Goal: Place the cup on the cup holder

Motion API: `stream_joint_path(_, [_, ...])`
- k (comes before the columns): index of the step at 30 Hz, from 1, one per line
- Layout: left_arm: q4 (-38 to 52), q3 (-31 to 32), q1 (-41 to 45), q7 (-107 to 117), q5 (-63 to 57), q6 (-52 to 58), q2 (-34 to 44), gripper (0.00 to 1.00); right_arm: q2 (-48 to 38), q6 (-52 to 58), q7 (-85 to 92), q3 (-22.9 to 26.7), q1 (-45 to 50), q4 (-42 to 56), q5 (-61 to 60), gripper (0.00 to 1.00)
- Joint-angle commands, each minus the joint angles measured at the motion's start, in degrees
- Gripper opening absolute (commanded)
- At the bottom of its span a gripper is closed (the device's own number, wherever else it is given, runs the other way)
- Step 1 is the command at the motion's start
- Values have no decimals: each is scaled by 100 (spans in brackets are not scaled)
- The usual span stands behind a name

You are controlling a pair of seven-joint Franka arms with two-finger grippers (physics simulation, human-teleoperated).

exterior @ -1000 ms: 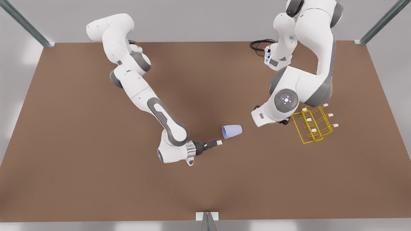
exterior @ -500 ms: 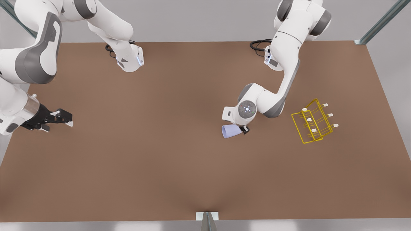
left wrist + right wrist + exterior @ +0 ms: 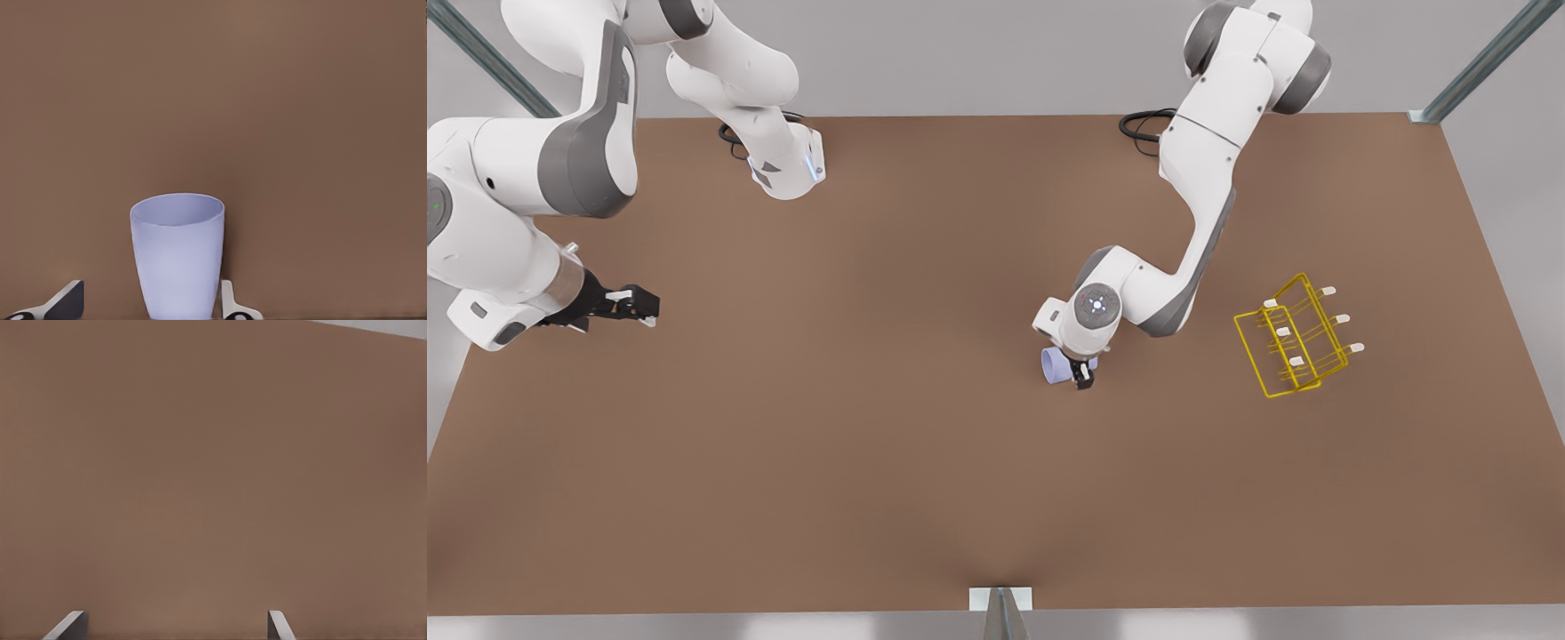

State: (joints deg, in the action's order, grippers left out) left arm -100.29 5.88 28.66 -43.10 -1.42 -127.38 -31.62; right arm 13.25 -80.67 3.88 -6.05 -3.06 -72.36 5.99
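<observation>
Brown tabletop [image 3: 925,462], two white arms, a cup and a yellow wire rack; no readable writing anywhere.

At the front view's left the right gripper [image 3: 640,307] hung over bare table, fingers spread and empty, slightly nearer the middle than half a second before; toward the centre the left gripper [image 3: 1082,378] had come down over the cup [image 3: 1055,364], which lay on its side where it had been; one fingertip [image 3: 230,303] touched its wall, the other stood apart, not yet clamped; the cup holder [image 3: 1294,342] stood unmoved, well apart at the front view's right.
</observation>
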Motion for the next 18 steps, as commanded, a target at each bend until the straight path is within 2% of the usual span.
stream_joint_path(1, [-87,-8,-1,-867,-7,-146,6,100,-7,42,-582,-1,7,3,7,100])
stream_joint_path(18, [-140,-17,-36,214,1,38,-205,100,-7,42,-582,-10,25,3,7,100])
